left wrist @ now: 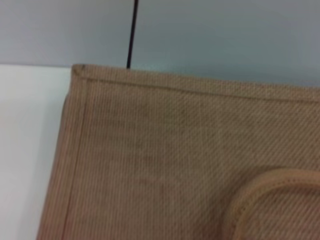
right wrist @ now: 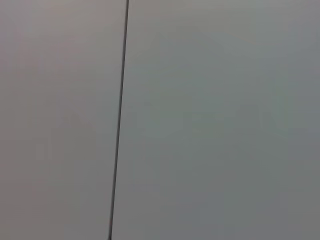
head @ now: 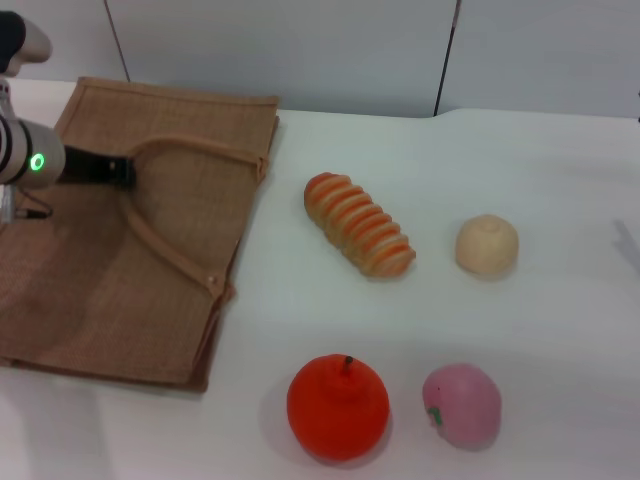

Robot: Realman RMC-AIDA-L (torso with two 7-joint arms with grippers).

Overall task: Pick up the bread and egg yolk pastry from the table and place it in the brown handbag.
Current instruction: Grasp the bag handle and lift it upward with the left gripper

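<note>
The bread [head: 359,225], a ridged orange and cream loaf, lies at the middle of the white table. The egg yolk pastry [head: 487,244], a small round tan bun, lies to its right, apart from it. The brown handbag [head: 120,270] lies flat at the left; the left wrist view shows its burlap corner [left wrist: 150,150] and part of a handle [left wrist: 270,185]. My left gripper [head: 118,170] is over the bag, its tip at the upper loop handle [head: 200,148]. My right gripper is out of view; its wrist view shows only the wall.
A red fruit [head: 338,407] and a pink peach-like ball [head: 462,404] lie near the table's front edge, in front of the bread and pastry. A grey panelled wall [head: 350,50] stands behind the table.
</note>
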